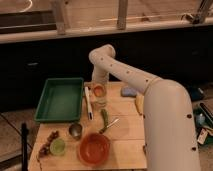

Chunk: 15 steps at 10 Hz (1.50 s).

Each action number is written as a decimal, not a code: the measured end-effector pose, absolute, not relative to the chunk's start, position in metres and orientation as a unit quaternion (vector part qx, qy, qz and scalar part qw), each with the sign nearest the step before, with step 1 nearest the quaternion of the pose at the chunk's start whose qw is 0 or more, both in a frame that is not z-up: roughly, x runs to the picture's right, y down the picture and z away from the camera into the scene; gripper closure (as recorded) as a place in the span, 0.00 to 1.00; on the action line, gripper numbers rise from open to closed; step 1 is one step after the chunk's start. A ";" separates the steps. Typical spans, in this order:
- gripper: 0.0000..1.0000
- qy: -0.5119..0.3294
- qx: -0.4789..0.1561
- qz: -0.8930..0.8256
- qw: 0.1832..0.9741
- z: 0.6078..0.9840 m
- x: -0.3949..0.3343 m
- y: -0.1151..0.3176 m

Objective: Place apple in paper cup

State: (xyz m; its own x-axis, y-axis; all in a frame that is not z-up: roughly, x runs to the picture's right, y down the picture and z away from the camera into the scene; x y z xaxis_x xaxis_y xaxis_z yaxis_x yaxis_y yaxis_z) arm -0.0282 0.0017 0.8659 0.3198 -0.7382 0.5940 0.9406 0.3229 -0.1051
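The orange-red apple sits at the top of the pale paper cup, which stands upright near the back middle of the wooden table. My gripper hangs straight down from the white arm, right above the apple and close against it. I cannot make out whether it still touches the fruit. The arm's wrist hides the area just behind the cup.
A green tray lies left of the cup. In front stand a metal cup, a small green cup and an orange bowl. A banana and a blue object lie to the right.
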 end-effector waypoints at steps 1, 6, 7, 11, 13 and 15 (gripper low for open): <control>0.20 -0.227 -0.223 -0.537 0.781 0.866 -0.028 0.002; 0.20 -0.230 -0.223 -0.539 0.779 0.867 -0.028 0.002; 0.20 -0.234 -0.220 -0.539 0.779 0.867 -0.027 0.003; 0.20 -0.233 -0.212 -0.541 0.780 0.866 -0.029 0.001; 0.20 -0.233 -0.212 -0.541 0.780 0.866 -0.029 0.001; 0.20 -0.233 -0.212 -0.541 0.780 0.866 -0.029 0.002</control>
State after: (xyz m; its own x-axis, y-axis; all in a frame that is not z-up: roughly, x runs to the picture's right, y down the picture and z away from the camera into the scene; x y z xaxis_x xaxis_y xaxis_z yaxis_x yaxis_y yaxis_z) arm -0.0287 0.0015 0.8659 0.3059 -0.7445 0.5934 0.9425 0.3249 -0.0782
